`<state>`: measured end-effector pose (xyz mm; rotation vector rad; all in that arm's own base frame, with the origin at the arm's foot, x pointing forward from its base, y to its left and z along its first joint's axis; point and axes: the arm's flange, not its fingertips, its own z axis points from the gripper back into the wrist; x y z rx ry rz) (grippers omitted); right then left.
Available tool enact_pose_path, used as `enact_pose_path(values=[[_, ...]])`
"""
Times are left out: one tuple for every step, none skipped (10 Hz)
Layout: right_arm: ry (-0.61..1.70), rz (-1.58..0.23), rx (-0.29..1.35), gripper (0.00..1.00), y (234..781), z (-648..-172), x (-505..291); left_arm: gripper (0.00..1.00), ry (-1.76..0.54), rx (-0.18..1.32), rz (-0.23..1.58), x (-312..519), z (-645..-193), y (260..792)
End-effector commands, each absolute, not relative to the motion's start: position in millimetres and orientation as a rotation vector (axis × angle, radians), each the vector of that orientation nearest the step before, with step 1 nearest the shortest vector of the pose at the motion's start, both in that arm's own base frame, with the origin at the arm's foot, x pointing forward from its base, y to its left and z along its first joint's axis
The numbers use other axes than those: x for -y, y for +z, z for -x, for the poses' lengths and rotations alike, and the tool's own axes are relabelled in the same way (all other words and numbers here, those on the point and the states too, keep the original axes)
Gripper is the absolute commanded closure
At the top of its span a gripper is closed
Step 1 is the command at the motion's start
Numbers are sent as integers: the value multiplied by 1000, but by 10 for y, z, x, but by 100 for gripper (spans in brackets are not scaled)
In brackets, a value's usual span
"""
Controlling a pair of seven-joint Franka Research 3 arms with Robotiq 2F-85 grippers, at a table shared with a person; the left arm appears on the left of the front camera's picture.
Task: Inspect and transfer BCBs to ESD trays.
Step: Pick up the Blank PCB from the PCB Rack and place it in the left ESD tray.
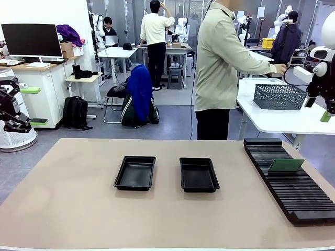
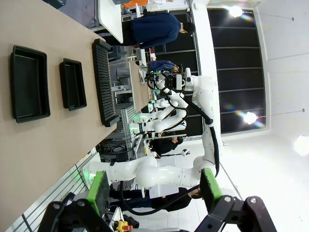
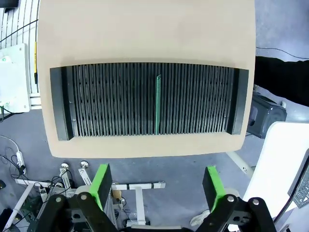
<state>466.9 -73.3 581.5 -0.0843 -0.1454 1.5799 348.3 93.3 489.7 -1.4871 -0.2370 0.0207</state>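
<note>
Your left gripper (image 2: 154,193) is spread wide with nothing between its green pads. It sits off the left side of the tan table (image 1: 78,219), well apart from the work, probably so it blocks nothing. Your right gripper (image 3: 157,186) is the same: fully apart and empty. It hangs above the long ribbed black slotted rack (image 3: 111,99), looking down on it.

One thin flat green circuit board (image 3: 158,104) stands on edge in a slot around mid-rack. The slot holds it upright with its top edge free, which looks meant for a pinch from above.

The two shallow black rectangular plastic trays (image 1: 135,173) lie side by side mid-table, both bare, where either arm could likely reach. The right-hand one is nearer the rack.

The person (image 1: 225,63) at the far side is turned toward another table, hands off yours.

My read: nothing is transferred yet. The right gripper is roughly lined up over the board, so it's the likely picker.
</note>
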Motion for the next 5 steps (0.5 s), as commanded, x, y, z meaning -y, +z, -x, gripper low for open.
enact_pose_path(values=[[1580,84,145,0,5815,-4669,733,0,22,239,1488,-938,-3476,4897],[1594,89,150,0,5732,-4718,741,0,22,239,1488,-938,-3476,4897],[1602,91,155,0,5642,-4756,737,0,22,239,1488,-938,-3476,4897],[1608,87,162,0,5559,-4779,741,0,22,239,1488,-938,-3476,4897],[1609,85,162,0,5462,-4800,741,0,22,239,1488,-938,-3476,4897]])
